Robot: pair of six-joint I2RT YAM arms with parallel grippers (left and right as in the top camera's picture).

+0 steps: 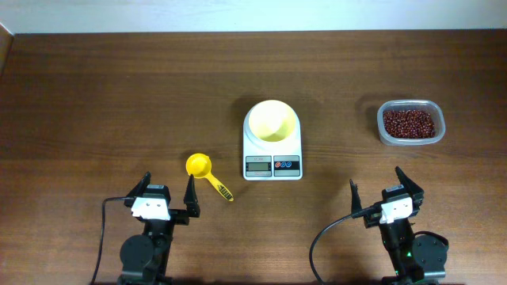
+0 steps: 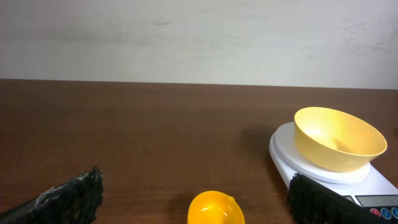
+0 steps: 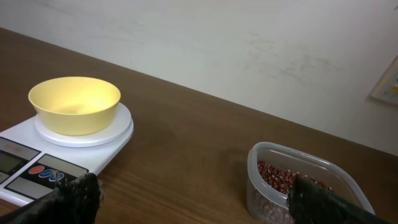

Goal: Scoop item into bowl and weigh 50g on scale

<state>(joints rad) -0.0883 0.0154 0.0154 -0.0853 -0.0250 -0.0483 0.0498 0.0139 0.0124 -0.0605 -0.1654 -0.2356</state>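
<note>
Two arms sit at the near edge of the wooden table [image 1: 119,95], the biggest thing in view, with plenty of bare wood on the far and left sides. At centre stands the scale [image 1: 272,165], display facing the arms, and the bowl [image 1: 272,121] rests on its platter, looking empty. Far right, ahead of the right gripper [image 1: 377,180], the clear tub [image 1: 410,103] holds the beans [image 1: 409,123], well apart from the scale with bare wood between. The left gripper [image 1: 168,184] and the right one both stand spread wide, holding nothing. The yellow scoop [image 1: 212,179] lies just ahead and to the right of the left gripper, so that arm is nearer; its long axis runs diagonally, cup far-left, handle near-right. The gap to the scale is narrow, so I judge a grasp on the handle suits best
</note>
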